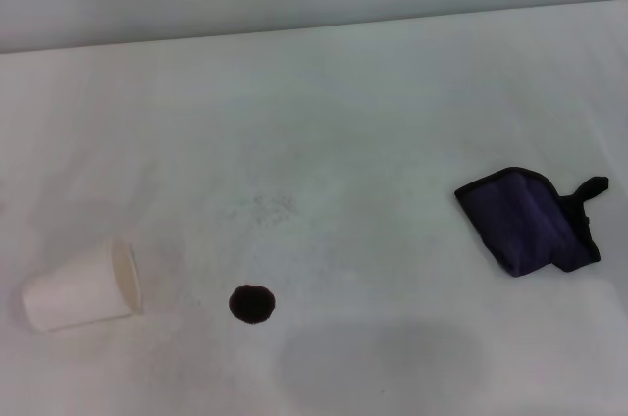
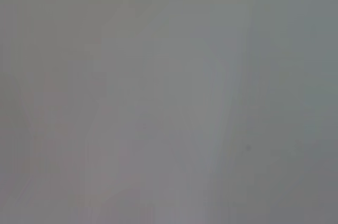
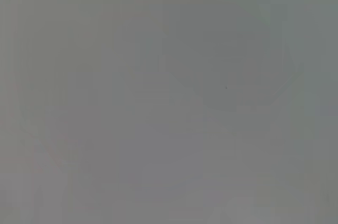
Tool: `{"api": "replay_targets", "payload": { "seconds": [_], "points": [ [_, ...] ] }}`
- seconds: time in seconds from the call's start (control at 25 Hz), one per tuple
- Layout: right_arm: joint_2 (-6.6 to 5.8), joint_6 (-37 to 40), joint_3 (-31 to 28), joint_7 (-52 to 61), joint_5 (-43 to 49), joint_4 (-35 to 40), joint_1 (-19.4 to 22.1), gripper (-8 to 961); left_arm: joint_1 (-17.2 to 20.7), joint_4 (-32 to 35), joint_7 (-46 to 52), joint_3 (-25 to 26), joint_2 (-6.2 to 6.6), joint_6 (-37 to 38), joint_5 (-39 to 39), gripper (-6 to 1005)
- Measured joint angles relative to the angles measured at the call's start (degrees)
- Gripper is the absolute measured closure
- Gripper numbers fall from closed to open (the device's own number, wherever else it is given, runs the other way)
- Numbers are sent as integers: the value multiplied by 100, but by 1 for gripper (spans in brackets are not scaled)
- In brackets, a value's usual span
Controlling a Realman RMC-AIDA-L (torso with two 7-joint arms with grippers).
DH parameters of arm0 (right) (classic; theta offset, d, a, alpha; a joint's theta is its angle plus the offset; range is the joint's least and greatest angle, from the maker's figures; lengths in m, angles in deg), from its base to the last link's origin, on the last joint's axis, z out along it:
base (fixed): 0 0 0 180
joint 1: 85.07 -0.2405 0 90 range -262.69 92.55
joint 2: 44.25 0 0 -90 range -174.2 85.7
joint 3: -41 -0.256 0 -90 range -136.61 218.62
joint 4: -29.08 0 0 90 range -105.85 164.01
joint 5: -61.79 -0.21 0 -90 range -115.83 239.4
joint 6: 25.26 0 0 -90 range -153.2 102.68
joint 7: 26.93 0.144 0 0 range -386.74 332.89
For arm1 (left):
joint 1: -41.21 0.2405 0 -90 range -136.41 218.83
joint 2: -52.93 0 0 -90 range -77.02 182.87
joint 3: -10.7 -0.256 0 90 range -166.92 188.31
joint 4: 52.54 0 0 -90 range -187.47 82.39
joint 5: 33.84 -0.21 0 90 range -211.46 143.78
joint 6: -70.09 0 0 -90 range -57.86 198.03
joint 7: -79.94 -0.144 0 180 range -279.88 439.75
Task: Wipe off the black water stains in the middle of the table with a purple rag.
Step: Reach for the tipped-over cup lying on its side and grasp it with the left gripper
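In the head view a small round black water stain (image 1: 252, 303) sits on the white table (image 1: 343, 122), near the front and a little left of centre. The purple rag (image 1: 528, 221), folded, dark purple with black edging and a black loop tab, lies flat on the table at the right, well apart from the stain. Neither gripper shows in the head view. Both wrist views show only a blank grey surface, with no fingers and none of the task's objects.
A white paper cup (image 1: 83, 288) lies on its side at the front left, mouth toward the stain. Faint grey speckles (image 1: 263, 208) mark the table behind the stain. The table's far edge (image 1: 314, 31) runs along the top.
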Motion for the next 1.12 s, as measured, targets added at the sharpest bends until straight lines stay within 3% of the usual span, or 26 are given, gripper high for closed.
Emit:
{"api": "replay_targets", "payload": {
  "seconds": [0.64, 0.8, 1.12],
  "points": [
    [0, -9, -6, 16, -1, -1, 29, 517, -113, 94, 264, 5, 23, 94, -392, 123],
    [0, -10, -6, 14, -1, -1, 37, 517, -210, 724, 1090, 6, 72, 303, -1278, 123],
    [0, 0, 98, 1, -1, -9, 21, 517, -391, 2804, 3463, 27, 227, 241, -3516, 122]
  ]
}}
